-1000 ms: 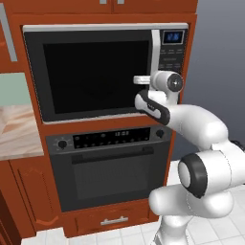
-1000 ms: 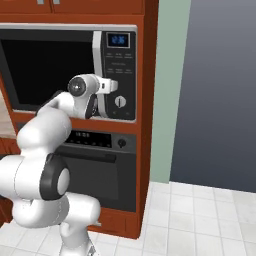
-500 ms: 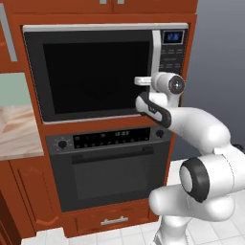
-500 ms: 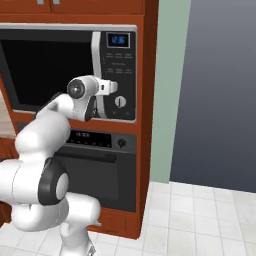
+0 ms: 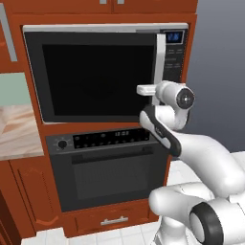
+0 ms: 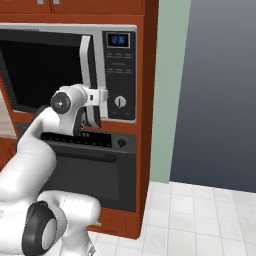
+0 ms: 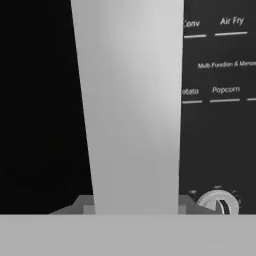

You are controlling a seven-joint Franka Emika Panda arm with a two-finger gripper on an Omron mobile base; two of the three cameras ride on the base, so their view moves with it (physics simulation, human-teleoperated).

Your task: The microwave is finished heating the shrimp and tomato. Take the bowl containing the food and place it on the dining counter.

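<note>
The white arm (image 5: 191, 143) rose from the floor and bent up toward the wall of red-brown cupboards (image 6: 150, 60). At its end, the pincer (image 6: 95, 97) was right up against the silver handle (image 7: 131, 100) of the microwave (image 5: 95, 72). In the hand view the handle stood very close and big, running from top to bottom, with a dark finger tip (image 7: 75, 206) low on each side of it. So the fingers sat around the handle, but I could not tell if they were squeezing it or just resting apart beside it.

The microwave door (image 5: 91, 76) was dark glass and it was slightly open. It looked black, and no bowl or food could be seen inside. To the right of the handle was the button panel (image 6: 120, 75). It had a small blue display (image 6: 119, 39) at the top and a round silver knob (image 6: 120, 102) at the bottom. In the hand view, words like "Popcorn" and "Air Fry" showed on the panel.

Under the microwave was a black oven (image 5: 110, 167) with a knob (image 5: 62, 143) on its left and a drawer (image 5: 112, 221) below it.

Off to the left, a bit of pale marbled bench (image 5: 16, 131) showed beside the cupboards. To the right stood a pale green wall (image 6: 170, 90) and a big dark grey panel (image 6: 220, 90). The floor (image 6: 200, 220) had white tiles.
</note>
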